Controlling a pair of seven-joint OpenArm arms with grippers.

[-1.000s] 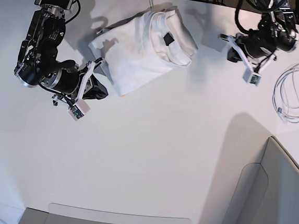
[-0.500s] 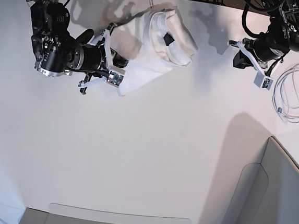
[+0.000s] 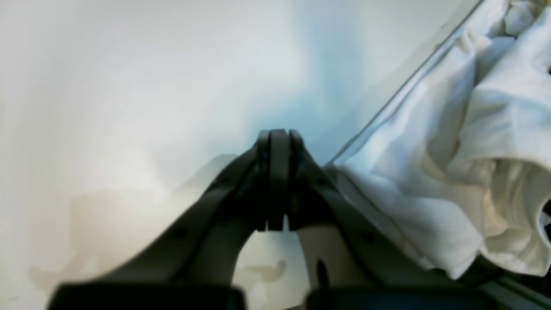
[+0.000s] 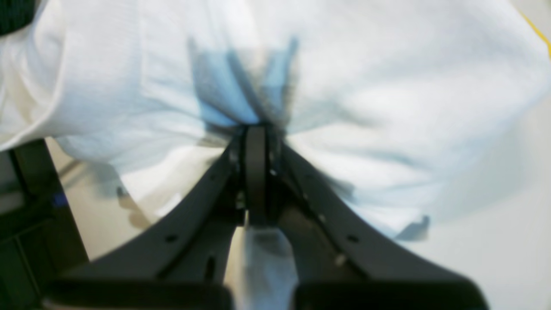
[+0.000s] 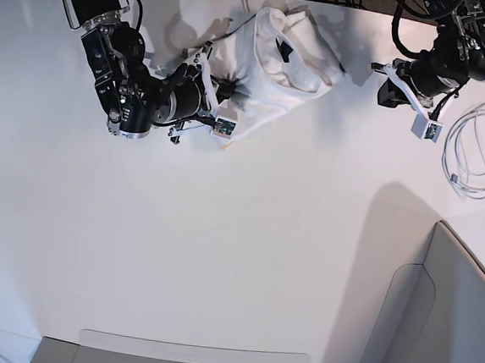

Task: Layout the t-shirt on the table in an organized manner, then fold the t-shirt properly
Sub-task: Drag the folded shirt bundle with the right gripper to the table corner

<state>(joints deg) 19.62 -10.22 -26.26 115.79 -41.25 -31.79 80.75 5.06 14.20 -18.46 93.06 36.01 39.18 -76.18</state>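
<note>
The white t-shirt (image 5: 282,66) lies bunched at the far edge of the white table (image 5: 245,250), with its neck opening up. My right gripper (image 5: 232,87) is shut, and its tips pinch cloth at the shirt's left side. In the right wrist view the closed right gripper (image 4: 256,129) holds the pale t-shirt (image 4: 366,107). My left gripper (image 5: 384,90) hangs shut and empty to the right of the shirt, apart from it. In the left wrist view the left gripper (image 3: 275,135) is over bare table (image 3: 129,86), with the t-shirt (image 3: 430,172) off to its right.
A coiled white cable (image 5: 478,155) lies at the table's right side. A grey angular bin (image 5: 451,319) stands at the front right. A grey strip (image 5: 193,360) runs along the front edge. The shirt sits close to the table's back edge.
My right arm swung from the front left up into the shirt and moved it to the right. The left arm drifted slightly right and stayed shut.
</note>
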